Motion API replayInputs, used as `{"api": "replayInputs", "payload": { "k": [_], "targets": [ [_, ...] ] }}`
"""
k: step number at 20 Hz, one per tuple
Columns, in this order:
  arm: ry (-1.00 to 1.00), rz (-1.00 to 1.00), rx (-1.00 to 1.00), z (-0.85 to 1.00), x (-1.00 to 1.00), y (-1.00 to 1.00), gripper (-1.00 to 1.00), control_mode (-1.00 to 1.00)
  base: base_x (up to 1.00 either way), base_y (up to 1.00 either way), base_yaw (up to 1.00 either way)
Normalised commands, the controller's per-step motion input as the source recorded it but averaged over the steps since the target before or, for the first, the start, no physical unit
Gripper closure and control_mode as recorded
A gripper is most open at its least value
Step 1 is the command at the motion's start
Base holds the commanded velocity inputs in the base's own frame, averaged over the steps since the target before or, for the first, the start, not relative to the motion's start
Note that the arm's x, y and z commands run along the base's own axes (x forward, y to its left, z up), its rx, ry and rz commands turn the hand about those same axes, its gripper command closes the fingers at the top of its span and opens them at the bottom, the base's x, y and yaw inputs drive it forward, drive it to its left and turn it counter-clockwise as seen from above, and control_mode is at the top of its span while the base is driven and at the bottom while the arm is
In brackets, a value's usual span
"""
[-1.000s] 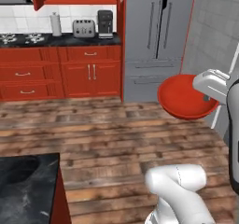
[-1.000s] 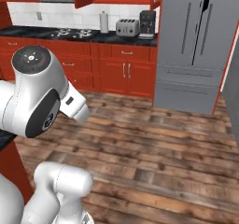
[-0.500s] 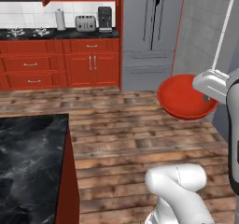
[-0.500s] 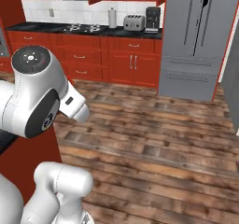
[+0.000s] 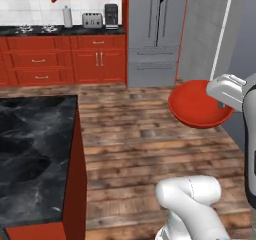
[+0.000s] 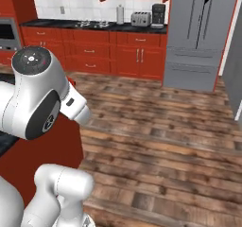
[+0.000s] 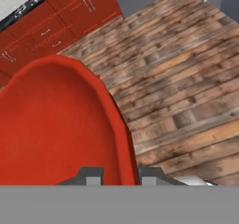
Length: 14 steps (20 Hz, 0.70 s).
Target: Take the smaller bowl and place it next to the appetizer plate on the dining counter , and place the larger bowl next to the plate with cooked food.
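Above wood floor, tool (image 7: 120, 177) apparently pinches smaller bowl (image 5: 197, 105) rim.

Glossy white rounded arm (image 6: 40, 103), dark joint caps.

Wood-plank floor (image 5: 130, 134) fills the frame's middle; red cabinets (image 5: 60, 59) upper left, grey refrigerator (image 5: 152, 34) top centre.

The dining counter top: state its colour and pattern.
The dining counter top is black marble with pale veins, clearest in the left base view.
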Motion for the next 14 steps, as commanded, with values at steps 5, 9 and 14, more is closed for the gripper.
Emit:
{"api": "replayInputs", "payload": {
  "k": [5, 9, 14],
  "targets": [
    [0.00, 0.00, 0.00, 0.00, 0.00, 0.00, 1.00, 1.00, -1.00, 0.09, 0.00],
    [0.00, 0.00, 0.00, 0.00, 0.00, 0.00, 1.00, 1.00, -1.00, 0.08, 0.00],
    [0.00, 0.00, 0.00, 0.00, 0.00, 0.00, 1.00, 1.00, -1.00, 0.08, 0.00]
  ]
}}
